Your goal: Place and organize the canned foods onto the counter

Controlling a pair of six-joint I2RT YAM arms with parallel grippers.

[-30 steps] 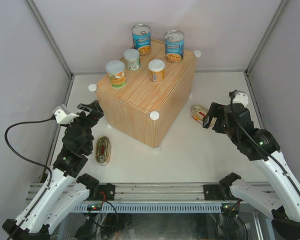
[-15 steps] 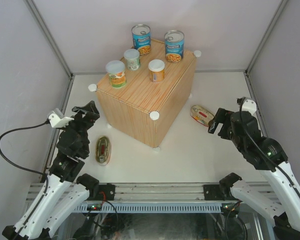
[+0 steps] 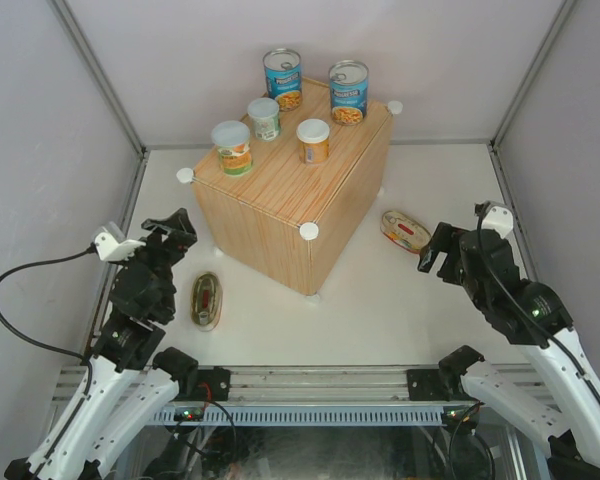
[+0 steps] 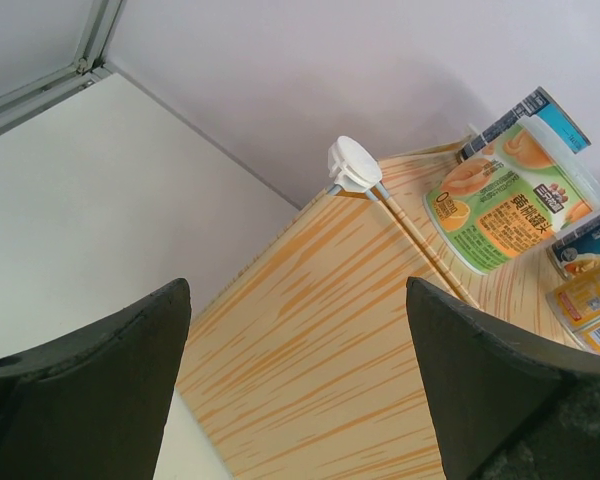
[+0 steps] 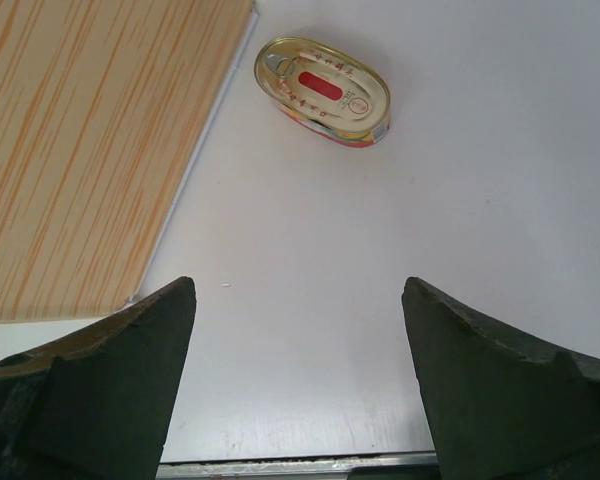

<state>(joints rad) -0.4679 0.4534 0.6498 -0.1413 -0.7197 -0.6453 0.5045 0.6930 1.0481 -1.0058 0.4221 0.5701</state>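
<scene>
The wood-grain counter (image 3: 280, 215) stands mid-table with two tall blue cans (image 3: 282, 78) (image 3: 348, 91) and three small pale-lidded cans (image 3: 232, 147) (image 3: 264, 118) (image 3: 313, 140) on top. One flat oval tin (image 3: 207, 300) lies on the table left of the counter. The other oval tin (image 3: 405, 230) lies to its right and also shows in the right wrist view (image 5: 323, 89). My left gripper (image 3: 172, 230) is open and empty, above the table beside the counter's left face (image 4: 310, 350). My right gripper (image 3: 438, 250) is open and empty, just near of the right tin.
White round knobs (image 3: 309, 231) mark the counter's top corners; one shows in the left wrist view (image 4: 353, 162). Grey walls with metal rails close in the table on three sides. A black cable (image 3: 25, 300) loops beside the left arm.
My right gripper has drawn back from the right oval tin, toward the near right, leaving the tin on the table. My left gripper has pulled slightly back and left from the counter.
</scene>
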